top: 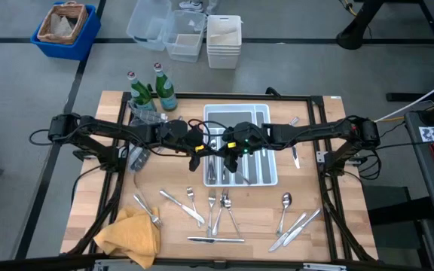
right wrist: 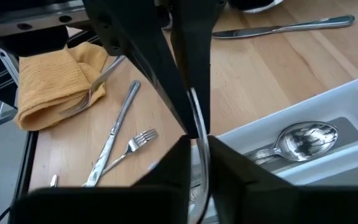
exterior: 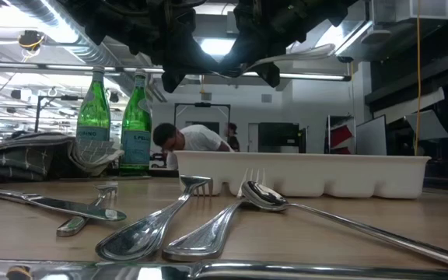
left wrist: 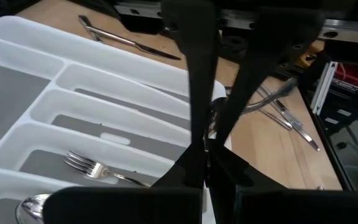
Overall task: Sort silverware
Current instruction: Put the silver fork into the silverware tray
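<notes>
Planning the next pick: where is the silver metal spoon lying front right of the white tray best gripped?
Take the silver metal spoon by its slim handle just behind the bowl, from straight above, closing across the handle. It lies flat, and silver knives crowd the handle's end.

White tray [top: 266, 143], silver silverware [top: 212, 209], green bottles [top: 164, 88] — yellow cloth [top: 130, 233], blue bin [top: 84, 30]

Grey floor [top: 21, 83], blue bin [top: 66, 30], ceiling strip lights [exterior: 216, 47].
</notes>
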{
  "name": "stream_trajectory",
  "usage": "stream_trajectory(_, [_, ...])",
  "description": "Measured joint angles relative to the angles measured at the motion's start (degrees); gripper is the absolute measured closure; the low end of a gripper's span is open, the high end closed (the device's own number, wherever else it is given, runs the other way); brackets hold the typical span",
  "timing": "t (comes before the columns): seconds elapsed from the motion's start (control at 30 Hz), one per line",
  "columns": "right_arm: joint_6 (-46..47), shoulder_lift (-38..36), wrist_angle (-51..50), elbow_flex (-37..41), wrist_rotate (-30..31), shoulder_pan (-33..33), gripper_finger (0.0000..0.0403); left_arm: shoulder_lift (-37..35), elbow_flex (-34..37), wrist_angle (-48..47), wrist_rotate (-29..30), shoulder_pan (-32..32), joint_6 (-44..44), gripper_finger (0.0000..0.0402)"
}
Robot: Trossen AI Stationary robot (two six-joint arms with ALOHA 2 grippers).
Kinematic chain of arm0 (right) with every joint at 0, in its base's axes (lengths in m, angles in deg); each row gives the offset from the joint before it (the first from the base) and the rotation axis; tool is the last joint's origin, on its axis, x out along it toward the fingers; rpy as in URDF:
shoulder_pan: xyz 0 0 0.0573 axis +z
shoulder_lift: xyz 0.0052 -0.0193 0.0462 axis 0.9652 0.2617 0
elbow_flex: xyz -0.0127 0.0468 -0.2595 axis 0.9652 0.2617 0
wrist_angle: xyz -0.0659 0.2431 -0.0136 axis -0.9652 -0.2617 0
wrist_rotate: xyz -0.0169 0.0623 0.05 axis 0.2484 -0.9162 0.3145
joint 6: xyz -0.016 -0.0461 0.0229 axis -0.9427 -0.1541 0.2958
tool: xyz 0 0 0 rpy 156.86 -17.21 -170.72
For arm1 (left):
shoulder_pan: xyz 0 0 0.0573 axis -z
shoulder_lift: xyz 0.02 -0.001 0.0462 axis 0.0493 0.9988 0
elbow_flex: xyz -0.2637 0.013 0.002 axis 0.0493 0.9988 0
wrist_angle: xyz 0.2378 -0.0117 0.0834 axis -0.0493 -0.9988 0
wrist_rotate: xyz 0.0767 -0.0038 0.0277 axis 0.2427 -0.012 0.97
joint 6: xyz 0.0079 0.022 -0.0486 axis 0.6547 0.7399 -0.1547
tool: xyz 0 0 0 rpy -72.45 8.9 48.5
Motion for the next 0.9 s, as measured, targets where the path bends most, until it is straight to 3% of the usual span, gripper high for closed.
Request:
stream_trajectory(0.07, [0.1, 0.0, -0.2, 0.0, 0.3, 0.0, 0.0392, 0.0, 0.0, 0.0, 0.0, 0.0, 0.0, 0.0401])
stream_trajectory(0.23, [3.9, 0.0, -0.2, 0.0, 2.5, 0.1, 0.0383, 0.0, 0.0, 0.0, 0.4, -0.2, 0.0, 0.0388])
stream_trajectory(0.5, [9.4, 0.0, -0.3, 0.0, 6.7, 0.0, 0.0391, -1.7, 0.0, -4.7, 0.7, -2.7, -2.7, 0.0320])
stream_trajectory(0.67, [14.6, 0.2, -0.8, 0.0, 13.9, 0.0, 0.0397, -5.0, 0.0, -12.1, 0.7, -4.7, -3.9, 0.0289])
stream_trajectory(0.9, [21.6, 2.9, -0.2, 2.9, 20.8, 0.0, 0.0393, -8.7, 0.0, -19.6, 0.7, -6.1, -4.9, 0.0284])
